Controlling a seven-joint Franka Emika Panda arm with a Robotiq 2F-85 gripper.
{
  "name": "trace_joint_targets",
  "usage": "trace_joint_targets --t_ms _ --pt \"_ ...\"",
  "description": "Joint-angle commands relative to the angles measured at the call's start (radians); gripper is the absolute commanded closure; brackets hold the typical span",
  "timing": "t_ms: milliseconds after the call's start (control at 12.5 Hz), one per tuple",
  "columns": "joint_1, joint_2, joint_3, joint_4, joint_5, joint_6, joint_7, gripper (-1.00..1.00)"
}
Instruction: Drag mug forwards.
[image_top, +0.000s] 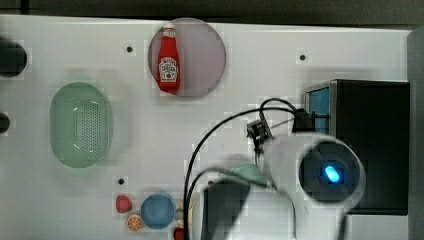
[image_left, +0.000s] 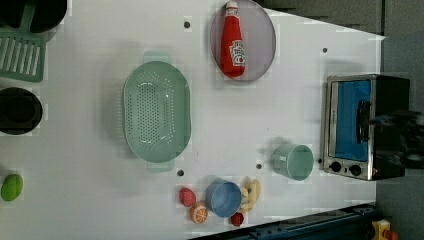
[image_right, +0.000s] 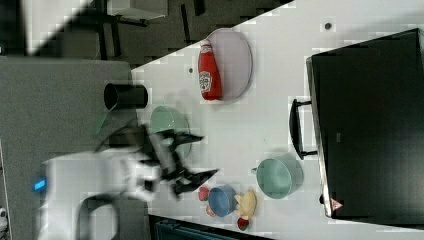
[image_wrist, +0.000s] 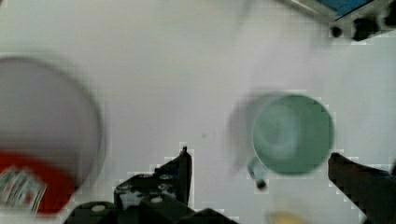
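Observation:
The teal-green mug (image_left: 294, 161) stands upright on the white table, just in front of the toaster oven's door. In the top view, my arm (image_top: 330, 172) covers most of the mug (image_top: 247, 172). The wrist view looks down into the mug (image_wrist: 292, 133), with its small handle pointing to the picture's lower left. My gripper (image_wrist: 259, 156) is open, its two dark fingers spread wide apart above the table and nothing held between them. In the right view the gripper (image_right: 200, 155) hangs raised, toward the right view's left of the mug (image_right: 277, 177).
A toaster oven (image_left: 350, 125) sits beside the mug. A grey plate (image_top: 200, 55) holds a ketchup bottle (image_top: 169, 59). A pale-green colander (image_top: 80, 124) lies at the top view's left. A blue cup (image_top: 157, 211) stands among toy fruit near the table's edge.

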Motion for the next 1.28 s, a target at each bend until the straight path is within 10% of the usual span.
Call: trace_joint_targets --t_ms 80,800,1280 --pt "0.010 0.118 -0.037 -0.122 0.011 0.141 0.227 -1.00" --pt "0.015 0.486 -0.023 -0.138 0.014 0.515 0.518 -0.93" --pt "0.015 0.491 -0.018 -0.142 0.023 0.511 0.517 0.51"
